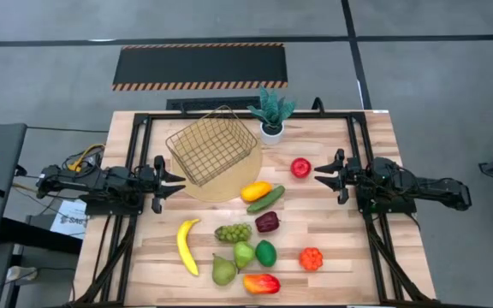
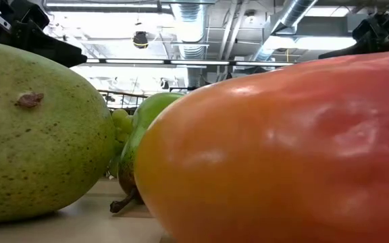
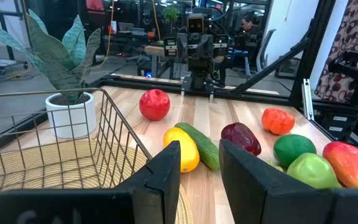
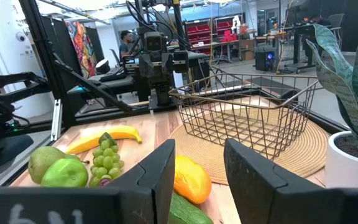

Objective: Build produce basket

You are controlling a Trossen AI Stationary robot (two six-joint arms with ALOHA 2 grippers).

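Basket (image 1: 211, 145) sits tilted on the round mat (image 1: 229, 181) at table's far centre with nothing in it, produce (image 1: 245, 244) loose on the wood nearer, low view blocked by close-up fruit, left gripper (image 1: 178, 181) and right gripper (image 1: 321, 174) empty, fingers parted.

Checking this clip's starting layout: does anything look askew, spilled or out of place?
One thing: the basket sits turned at an angle to the table edges and overhangs the round mat instead of sitting centred on it. It is empty; the produce lies loose on the table, undamaged. Nothing is spilled.
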